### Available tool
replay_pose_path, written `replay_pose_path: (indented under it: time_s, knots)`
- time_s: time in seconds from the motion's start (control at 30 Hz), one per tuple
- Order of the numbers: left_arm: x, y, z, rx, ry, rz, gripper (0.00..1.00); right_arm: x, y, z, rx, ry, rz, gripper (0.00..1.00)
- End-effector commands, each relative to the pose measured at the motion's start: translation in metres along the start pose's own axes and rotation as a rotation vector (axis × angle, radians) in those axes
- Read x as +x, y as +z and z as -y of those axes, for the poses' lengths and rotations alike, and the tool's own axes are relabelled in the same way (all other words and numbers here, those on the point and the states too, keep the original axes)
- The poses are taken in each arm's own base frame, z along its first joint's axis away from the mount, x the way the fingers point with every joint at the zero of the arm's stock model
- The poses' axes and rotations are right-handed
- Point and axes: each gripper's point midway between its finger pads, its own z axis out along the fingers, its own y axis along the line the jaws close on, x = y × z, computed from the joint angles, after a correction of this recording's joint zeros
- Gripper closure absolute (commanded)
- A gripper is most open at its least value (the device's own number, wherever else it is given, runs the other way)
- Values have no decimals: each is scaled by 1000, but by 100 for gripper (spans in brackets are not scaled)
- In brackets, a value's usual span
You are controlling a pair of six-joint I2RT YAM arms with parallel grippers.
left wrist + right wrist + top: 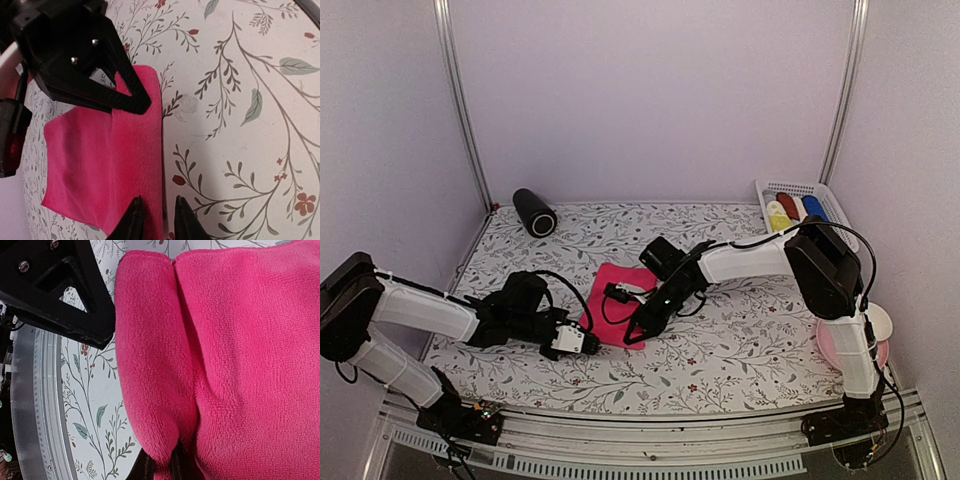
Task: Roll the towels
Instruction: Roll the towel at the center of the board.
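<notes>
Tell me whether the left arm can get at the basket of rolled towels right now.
Probably not. The basket sits in the far right corner, and the right arm stretches across between it and the left arm, holding the pink towel.

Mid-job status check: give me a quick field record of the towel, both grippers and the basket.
towel in work: hot pink towel, mid-table, near edge folded over
right gripper: shut on the folded edge
left gripper: narrowly open, towel's edge between its fingers
basket: back right, holding rolled towels in yellow, red and blue
other: black cylinder, back left
</notes>
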Motion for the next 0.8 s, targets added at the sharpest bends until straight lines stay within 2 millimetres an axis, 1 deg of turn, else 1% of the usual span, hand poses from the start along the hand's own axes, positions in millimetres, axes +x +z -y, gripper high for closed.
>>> replay_pose_path:
  time_s: [0.0, 0.27, 0.47, 0.63, 0.77]
  knots:
    - [-3, 4, -15, -68, 23, 0, 78, 22, 8, 17, 29, 63, -66, 92]
    - [6, 9, -11, -63, 26, -32, 77, 22, 9, 19, 30, 55, -73, 92]
    - [24, 17, -2, -34, 24, -102, 76, 21, 7, 23, 31, 62, -70, 92]
    - [34, 22, -1, -39, 11, -141, 70, 19, 4, 26, 30, 66, -65, 89]
    - [40, 26, -5, -64, 8, -172, 69, 18, 4, 27, 31, 64, -67, 87]
